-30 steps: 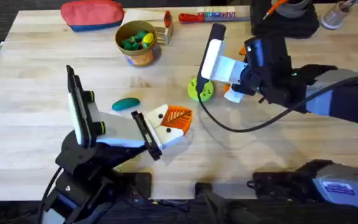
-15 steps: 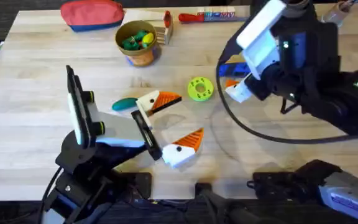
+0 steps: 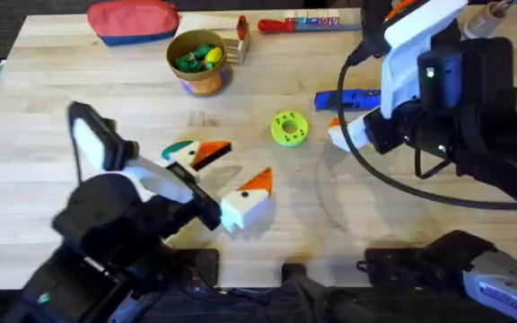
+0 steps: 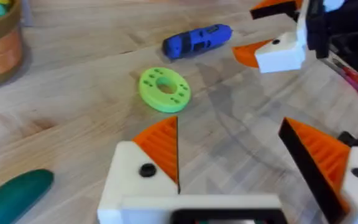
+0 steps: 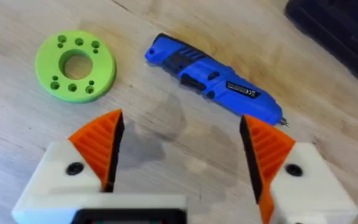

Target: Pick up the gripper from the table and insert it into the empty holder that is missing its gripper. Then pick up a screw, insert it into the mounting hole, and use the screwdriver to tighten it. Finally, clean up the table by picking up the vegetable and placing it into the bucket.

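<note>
The teal-green vegetable [image 3: 176,147] lies on the table [image 3: 52,99], partly covered by one white block of my left gripper [image 3: 249,159]; it lies beside that gripper in the left wrist view too [image 4: 14,194]. The left gripper [image 4: 229,124] is open with nothing between its orange fingers. The blue screwdriver [image 3: 346,99] lies flat at the right. My right gripper [image 3: 352,122] hangs open just in front of the screwdriver [image 5: 213,78]; nothing is between its fingers [image 5: 182,121]. The yellow-tan bucket [image 3: 200,58] stands at the back. The loose gripper, the holder and the screw are out of view.
A lime-green disc with holes [image 3: 288,127] lies between the two grippers. A red pouch [image 3: 133,20] and a red-handled tool [image 3: 299,22] lie along the far edge. Small toys sit in the bucket. The right arm's cable loops over the table's right side.
The left arm has swung and dropped lower, its gripper shifting left over the vegetable. The right arm has lifted and drawn back to the right, uncovering the screwdriver.
</note>
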### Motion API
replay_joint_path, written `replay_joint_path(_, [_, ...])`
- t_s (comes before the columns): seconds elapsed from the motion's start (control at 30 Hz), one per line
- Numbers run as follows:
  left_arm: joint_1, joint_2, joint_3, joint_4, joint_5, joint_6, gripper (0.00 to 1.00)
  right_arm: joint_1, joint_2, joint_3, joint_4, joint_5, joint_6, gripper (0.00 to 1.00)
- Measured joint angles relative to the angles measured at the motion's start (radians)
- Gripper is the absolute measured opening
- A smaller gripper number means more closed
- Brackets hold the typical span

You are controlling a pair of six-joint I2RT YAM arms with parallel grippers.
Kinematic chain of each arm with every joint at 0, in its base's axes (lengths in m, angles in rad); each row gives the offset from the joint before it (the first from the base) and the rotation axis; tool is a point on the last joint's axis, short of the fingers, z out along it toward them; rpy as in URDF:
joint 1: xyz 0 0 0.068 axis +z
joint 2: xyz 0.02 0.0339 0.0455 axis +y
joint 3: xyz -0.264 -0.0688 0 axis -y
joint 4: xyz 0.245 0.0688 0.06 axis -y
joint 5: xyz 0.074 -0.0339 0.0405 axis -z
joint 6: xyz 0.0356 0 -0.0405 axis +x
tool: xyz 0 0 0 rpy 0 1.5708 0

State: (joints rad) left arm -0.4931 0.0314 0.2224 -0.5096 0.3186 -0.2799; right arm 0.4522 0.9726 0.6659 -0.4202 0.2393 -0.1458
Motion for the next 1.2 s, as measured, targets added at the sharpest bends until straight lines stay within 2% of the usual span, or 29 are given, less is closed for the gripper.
replay_joint_path(0.1, [0.0, 0.078, 0.127, -0.094, -0.097, -0.009, 0.99, 0.0, 0.0, 0.0, 0.0, -0.001, 0.007, 0.991])
replay_joint_path(0.23, [0.0, 0.271, 0.306, -0.233, -0.231, -0.052, 0.99, 0.0, 0.0, 0.0, 0.0, -0.001, 0.012, 0.991])
replay_joint_path(0.33, [0.0, 0.446, 0.399, -0.328, -0.297, -0.069, 0.992, 0.0, 0.0, 0.0, 0.0, -0.02, 0.012, 0.992])
replay_joint_path(0.4, [0.0, 0.565, 0.445, -0.358, -0.323, -0.048, 0.991, 0.0, 0.0, 0.0, 0.0, -0.034, 0.013, 0.991])
replay_joint_path(0.53, [0.0, 0.739, 0.5, -0.363, -0.36, 0.062, 0.992, 0.0, 0.0, 0.0, 0.0, -0.054, 0.013, 0.991])
replay_joint_path(0.67, [0.0, 0.821, 0.524, -0.363, -0.394, 0.195, 0.992, 0.0, 0.0, 0.0, 0.0, -0.061, 0.013, 0.991])
replay_joint_path(0.7, [0.0, 0.85, 0.527, -0.363, -0.446, 0.269, 0.992, 0.0, 0.0, 0.0, -0.002, -0.062, 0.013, 0.991])
replay_joint_path(0.83, [0.011, 0.878, 0.527, -0.366, -0.525, 0.374, 0.992, 0.0, 0.0, 0.0, -0.002, -0.062, 0.013, 0.991])
replay_joint_path(0.93, [0.074, 0.916, 0.528, -0.371, -0.552, 0.449, 0.992, 0.0, 0.0, 0.0, -0.002, -0.062, 0.013, 0.992])
replay_joint_path(1.1, [0.256, 1.033, 0.529, -0.37, -0.535, 0.564, 0.992, 0.0, 0.0, 0.0, -0.003, -0.062, 0.016, 0.991])
replay_joint_path(1.2, [0.337, 1.107, 0.529, -0.37, -0.514, 0.634, 0.993, 0.0, 0.0, 0.0, -0.003, -0.062, 0.016, 0.991])
